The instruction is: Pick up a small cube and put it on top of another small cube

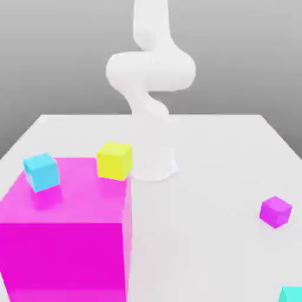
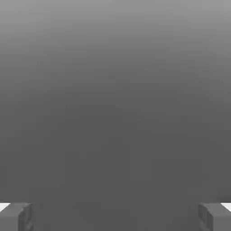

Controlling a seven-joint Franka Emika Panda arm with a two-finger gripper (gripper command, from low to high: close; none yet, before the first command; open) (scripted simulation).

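The jaws of the gripper [image 2: 115, 217] are wide open and hold nothing, and the small cube [image 1: 292, 294] (it looks light, hard and smooth) sits at five o'clock on the table [image 1: 212, 153], best pinched on two flat sides.

glossy magenta block [image 1: 65, 236], matt table [image 1: 224, 153] (smooth)

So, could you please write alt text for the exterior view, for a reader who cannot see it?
A white robot arm rises from a white table. A big magenta block at the exterior view's left carries a sky-blue small cube, with a yellow cube by its far corner. A purple small cube and a turquoise-green small cube lie at the right.
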